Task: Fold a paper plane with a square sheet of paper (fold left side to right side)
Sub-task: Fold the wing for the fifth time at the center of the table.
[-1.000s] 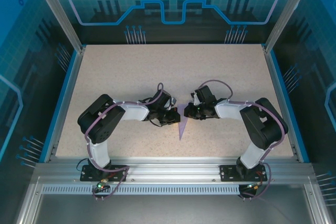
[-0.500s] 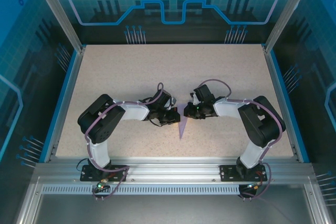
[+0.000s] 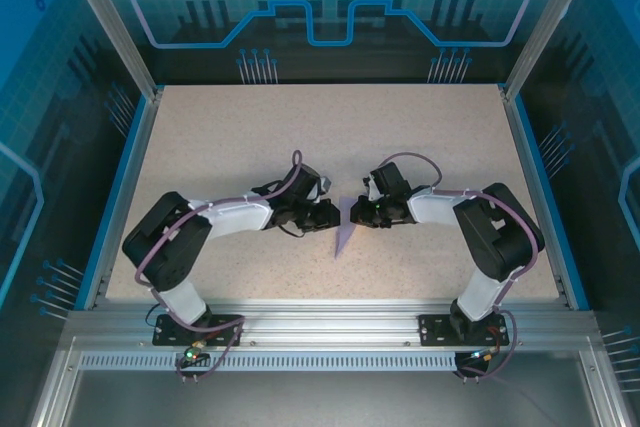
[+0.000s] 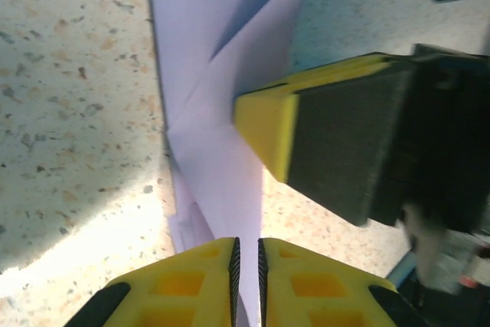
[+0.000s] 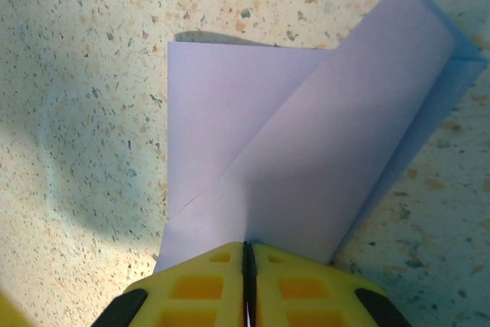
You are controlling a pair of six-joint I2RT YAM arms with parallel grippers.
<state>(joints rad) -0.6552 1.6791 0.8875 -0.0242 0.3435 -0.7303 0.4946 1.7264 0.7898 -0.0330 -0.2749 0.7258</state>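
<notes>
The folded lavender paper (image 3: 344,235) lies flat near the middle of the table (image 3: 220,137), tapering to a point toward the table's near edge. The right gripper (image 5: 248,250) is closed, its yellow tips touching the paper. The left gripper (image 4: 246,246) has its fingers a thin slit apart at the paper's edge, and whether it pinches the paper cannot be told.

Left tool (image 3: 328,217) and right tool (image 3: 357,213) flank paper plane (image 3: 343,236).
</notes>
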